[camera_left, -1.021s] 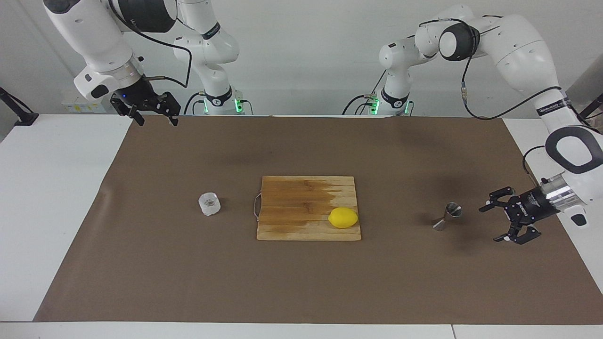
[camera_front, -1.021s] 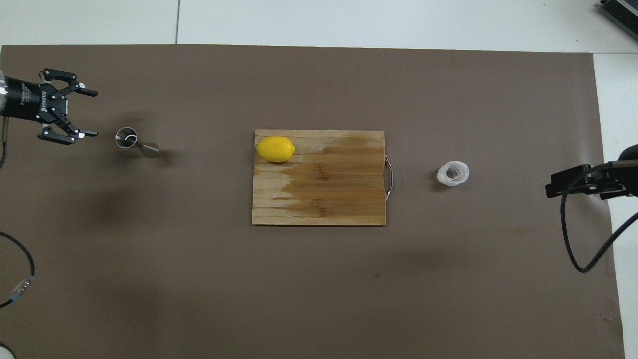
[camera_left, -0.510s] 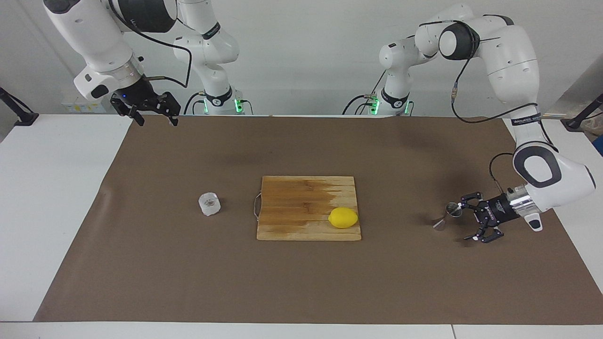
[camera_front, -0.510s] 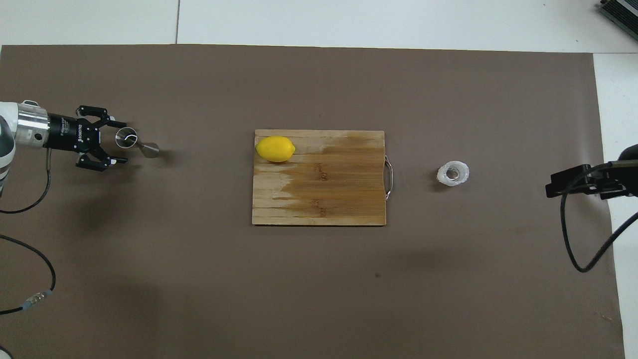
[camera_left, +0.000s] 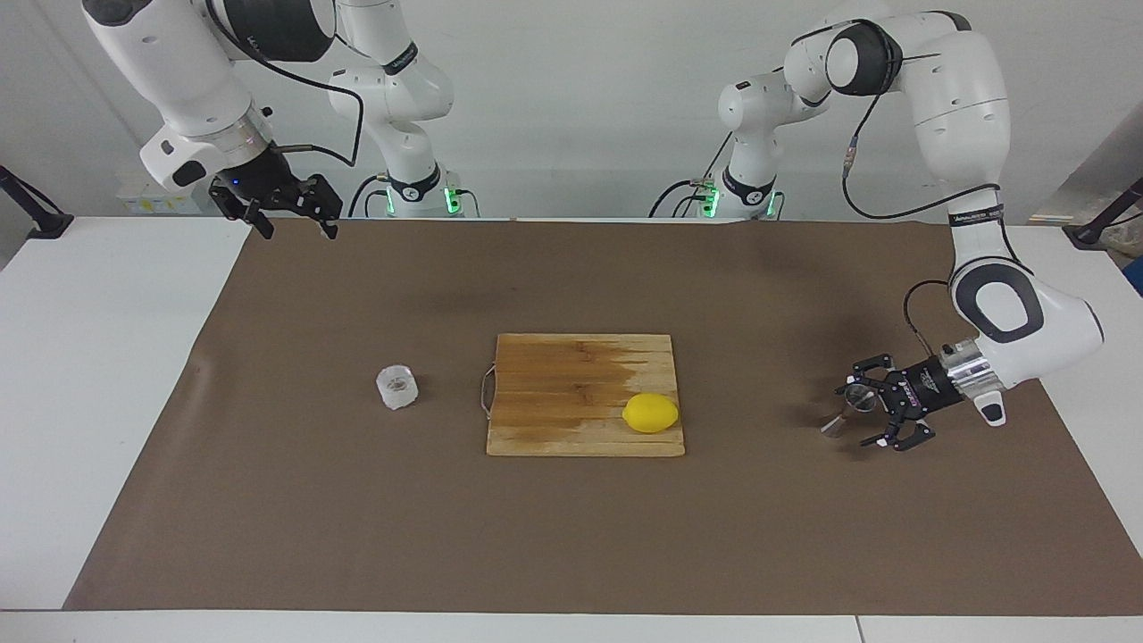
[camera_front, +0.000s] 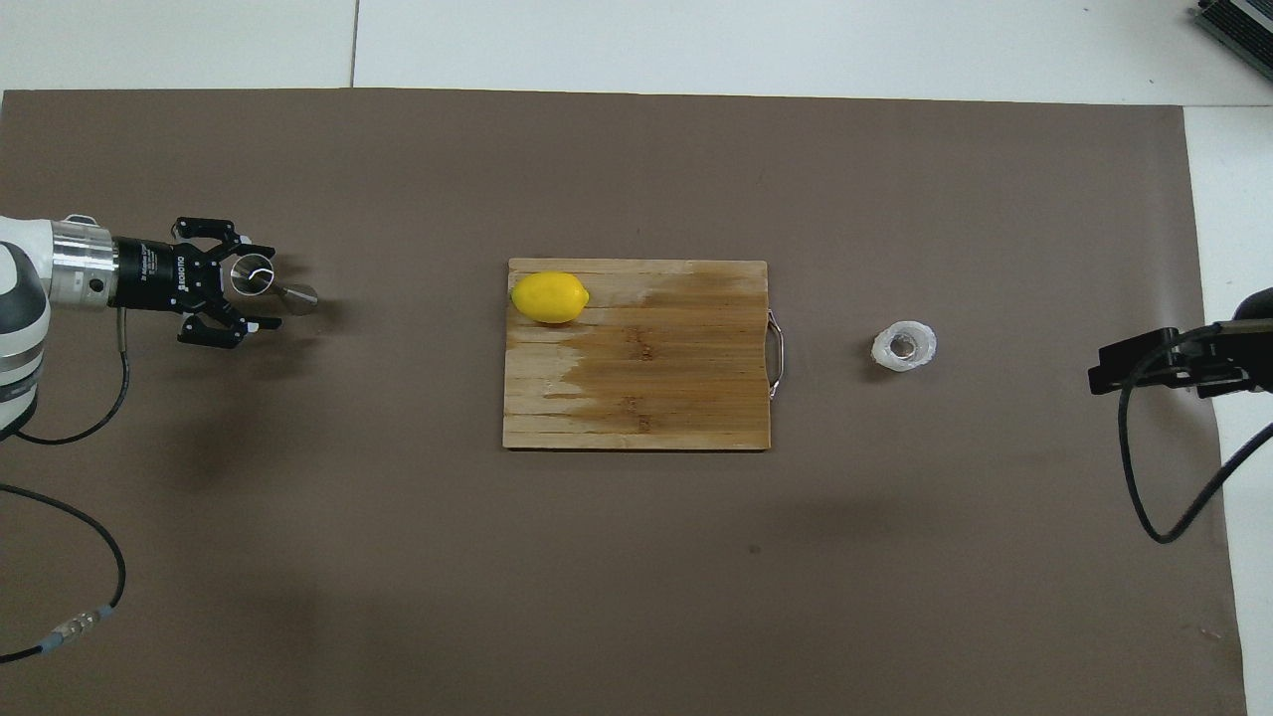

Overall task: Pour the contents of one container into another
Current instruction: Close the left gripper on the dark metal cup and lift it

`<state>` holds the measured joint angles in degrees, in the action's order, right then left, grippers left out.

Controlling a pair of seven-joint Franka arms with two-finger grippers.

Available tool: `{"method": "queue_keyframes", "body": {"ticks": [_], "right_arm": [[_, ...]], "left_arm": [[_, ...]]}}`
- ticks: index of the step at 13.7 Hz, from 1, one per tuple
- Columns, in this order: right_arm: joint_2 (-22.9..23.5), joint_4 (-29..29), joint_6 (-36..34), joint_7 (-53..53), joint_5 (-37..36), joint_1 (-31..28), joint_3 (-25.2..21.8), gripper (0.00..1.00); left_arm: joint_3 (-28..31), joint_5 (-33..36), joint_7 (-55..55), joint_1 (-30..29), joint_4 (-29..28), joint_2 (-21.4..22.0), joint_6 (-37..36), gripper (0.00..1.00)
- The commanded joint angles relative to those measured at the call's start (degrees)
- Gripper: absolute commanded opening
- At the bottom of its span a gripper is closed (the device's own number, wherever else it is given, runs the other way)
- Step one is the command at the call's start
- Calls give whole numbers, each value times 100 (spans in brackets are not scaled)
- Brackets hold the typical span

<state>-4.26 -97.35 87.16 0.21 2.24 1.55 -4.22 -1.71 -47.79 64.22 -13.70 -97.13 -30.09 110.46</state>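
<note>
The steel hourglass jigger (camera_left: pixel 834 427) stands on the brown mat toward the left arm's end of the table; it also shows in the overhead view (camera_front: pixel 296 296). My left gripper (camera_left: pixel 855 416) lies low and tilted, open, with one finger on each side of the jigger's upper cone (camera_front: pixel 267 286). I cannot tell whether the fingers touch it. The clear glass tumbler (camera_left: pixel 397 387) stands alone on the mat toward the right arm's end (camera_front: pixel 903 346). My right gripper (camera_left: pixel 299 228) waits, open and empty, raised over the mat's end edge by its own base (camera_front: pixel 1144 365).
A wooden cutting board (camera_left: pixel 554 393) with a wire handle lies mid-table between tumbler and jigger (camera_front: pixel 676 388). A lemon (camera_left: pixel 650 413) (camera_front: pixel 549 297) rests on the board's corner nearest the jigger. Loose cables hang at both table ends.
My left gripper has dropped low and moved in from the table's end until its open fingers straddle the jigger. The right arm, tumbler and lemon have not moved.
</note>
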Motion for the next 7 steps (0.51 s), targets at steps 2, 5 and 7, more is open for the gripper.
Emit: {"method": "queue_keyframes", "body": {"ticks": [2,5,7], "right_arm": [[-22,-12,74,102,-22,-58,44,100],[-22,-12,74,102,-22,-58,44,100],[-22,-12,74,102,-22,-58,44,100]], "left_arm": [[39,-406,-436,60,-648,381,370,100],[48,-669,-594,25,-815,433,415,88],[48,-871,-927,-36,-947,503,388,35]]}}
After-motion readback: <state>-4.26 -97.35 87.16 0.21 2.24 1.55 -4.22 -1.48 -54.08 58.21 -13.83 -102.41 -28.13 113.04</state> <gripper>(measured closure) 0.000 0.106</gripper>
